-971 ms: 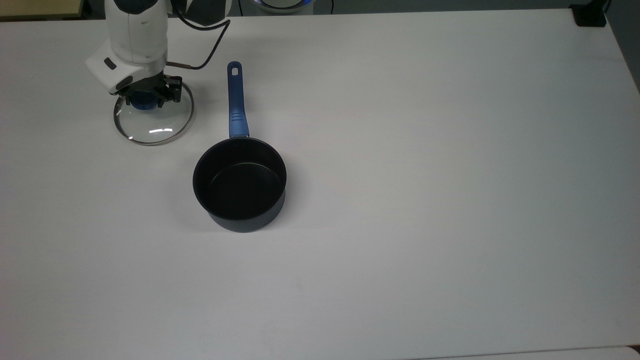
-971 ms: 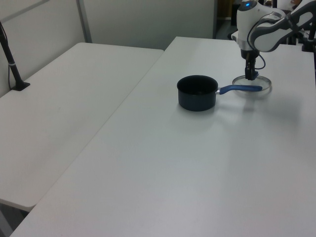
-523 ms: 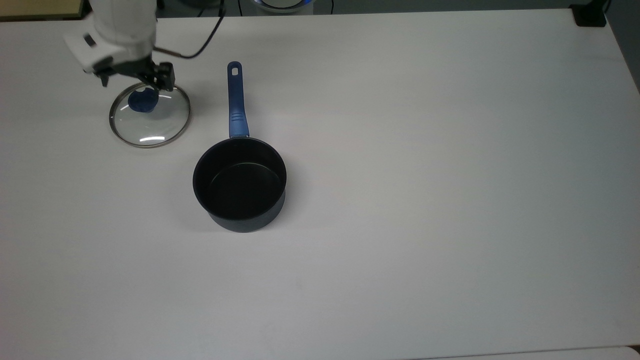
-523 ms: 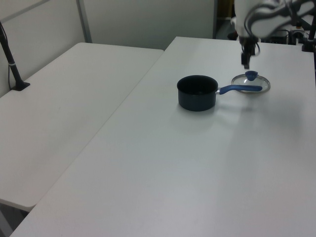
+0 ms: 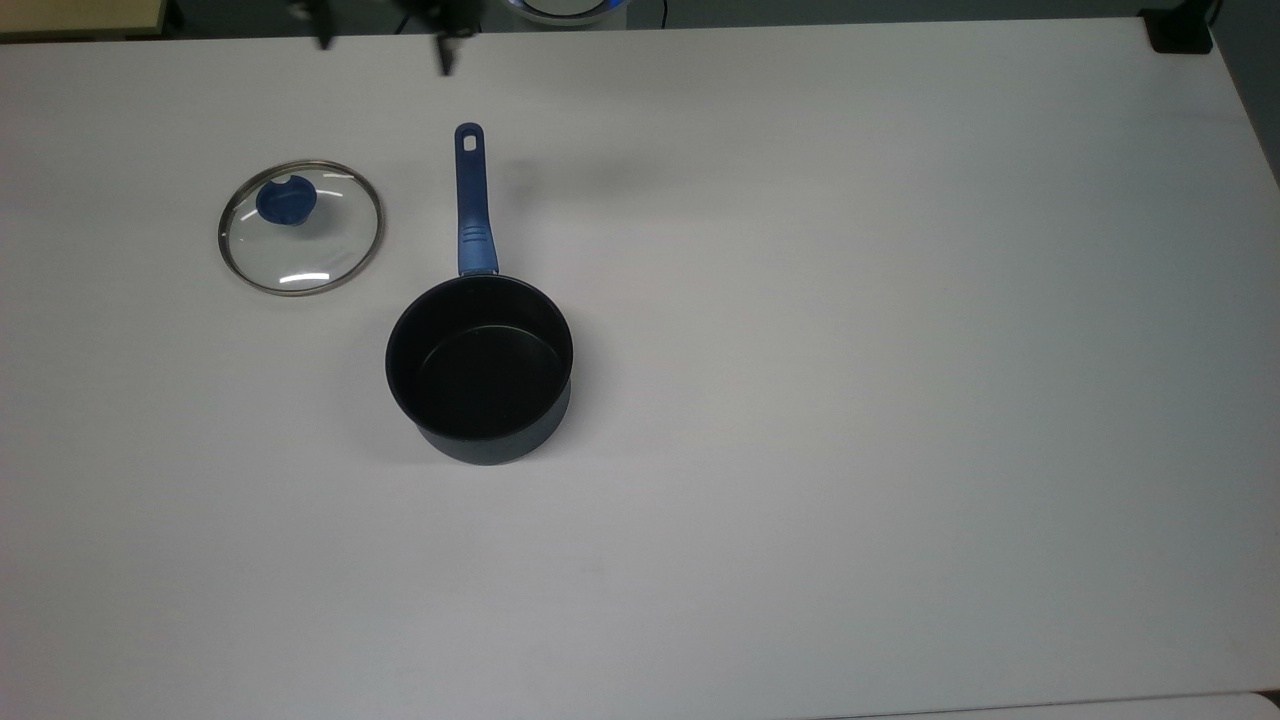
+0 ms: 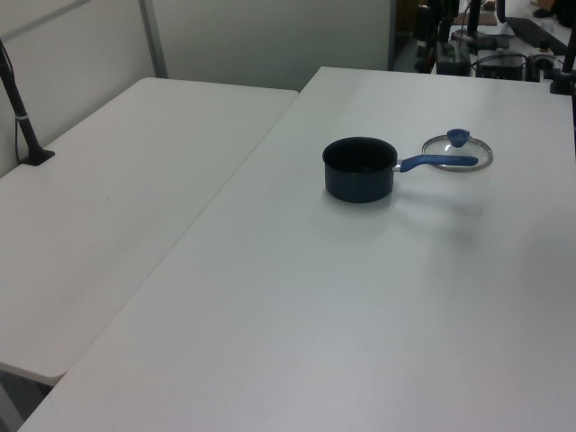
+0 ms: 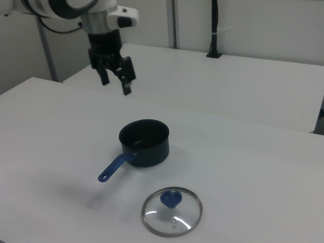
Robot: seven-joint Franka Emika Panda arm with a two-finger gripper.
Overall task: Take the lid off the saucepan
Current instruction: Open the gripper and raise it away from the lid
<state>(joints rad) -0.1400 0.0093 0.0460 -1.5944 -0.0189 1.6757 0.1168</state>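
Two kitchen items, two tables, one arm.

One saucepan (image 5: 480,368) and one lid (image 5: 300,227) carrying a single blue knob (image 5: 286,201); one white table (image 5: 850,400) under them, a second table (image 6: 117,198) alongside; one end effector (image 7: 114,79) with two fingers.

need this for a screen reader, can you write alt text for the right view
An open dark saucepan sits on a white table, its blue handle pointing toward the right view's lower left. Its glass lid lies flat nearby, and the open, empty gripper hangs above.
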